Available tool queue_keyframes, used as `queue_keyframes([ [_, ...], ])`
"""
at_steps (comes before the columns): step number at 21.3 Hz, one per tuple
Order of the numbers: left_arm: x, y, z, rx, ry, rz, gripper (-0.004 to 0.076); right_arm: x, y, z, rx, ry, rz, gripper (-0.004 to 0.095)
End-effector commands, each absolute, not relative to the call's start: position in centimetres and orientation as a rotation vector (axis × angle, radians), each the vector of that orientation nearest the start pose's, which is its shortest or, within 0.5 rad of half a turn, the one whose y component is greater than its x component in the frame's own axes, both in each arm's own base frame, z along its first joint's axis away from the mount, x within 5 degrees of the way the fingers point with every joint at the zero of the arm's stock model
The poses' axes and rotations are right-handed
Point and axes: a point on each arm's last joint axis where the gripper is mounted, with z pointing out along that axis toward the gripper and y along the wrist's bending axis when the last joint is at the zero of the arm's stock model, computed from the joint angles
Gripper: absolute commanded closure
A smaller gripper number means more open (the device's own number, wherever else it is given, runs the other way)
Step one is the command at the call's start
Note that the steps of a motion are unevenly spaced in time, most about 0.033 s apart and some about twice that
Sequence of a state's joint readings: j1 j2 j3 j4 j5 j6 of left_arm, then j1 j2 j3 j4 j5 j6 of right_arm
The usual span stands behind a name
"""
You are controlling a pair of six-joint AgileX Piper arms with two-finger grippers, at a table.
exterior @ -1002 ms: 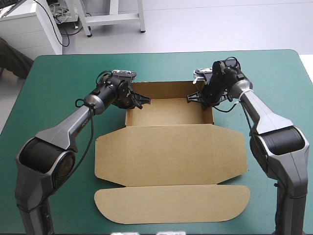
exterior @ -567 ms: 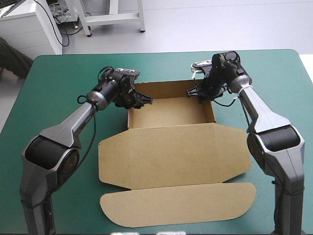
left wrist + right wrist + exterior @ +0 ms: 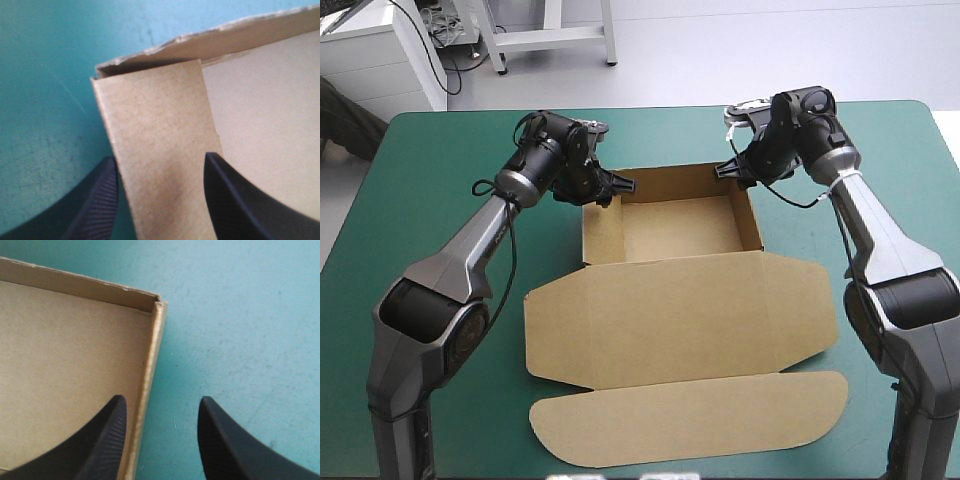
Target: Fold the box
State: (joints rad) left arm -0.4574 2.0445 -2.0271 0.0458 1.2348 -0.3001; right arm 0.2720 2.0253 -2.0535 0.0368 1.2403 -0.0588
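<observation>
Bench: brown box sits mid-bench, open tray w/ lid flat, nudged a bit right vs earlier. Your left hand is released, straddling the tray's far-left wall. Right hand is released at the far-right corner. Both have drawn back farther.

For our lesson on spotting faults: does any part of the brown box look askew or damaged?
The left wall of the box shows a far broader face than the right wall, so it seems to lean rather than stand upright. The top edge of the back wall looks ragged.
</observation>
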Motion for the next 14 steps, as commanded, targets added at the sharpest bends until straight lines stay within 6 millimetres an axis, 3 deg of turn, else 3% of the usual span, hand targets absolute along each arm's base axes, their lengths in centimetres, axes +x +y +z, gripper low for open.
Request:
queue_keyframes([
  [1,37.7,-18.4,37.8,0.212,2.623,-0.228,0.0346,40.0,11.2,38.9,-0.400,2.530,0.123,0.0485],
  [5,34.3,-16.8,43.5,0.298,2.469,-0.267,0.0351,38.0,10.6,41.9,-0.381,2.457,0.135,0.0486],
  [8,30.1,-14.7,48.5,0.361,2.317,-0.280,0.0369,36.8,10.3,43.4,-0.376,2.419,0.139,0.0486],
  [10,26.8,-13.1,51.6,0.405,2.208,-0.279,0.0465,36.8,10.3,43.4,-0.376,2.419,0.139,0.0486],
  [14,21.6,-10.6,55.0,0.489,2.057,-0.253,0.0668,37.2,10.4,43.0,-0.377,2.429,0.138,0.0486],
])
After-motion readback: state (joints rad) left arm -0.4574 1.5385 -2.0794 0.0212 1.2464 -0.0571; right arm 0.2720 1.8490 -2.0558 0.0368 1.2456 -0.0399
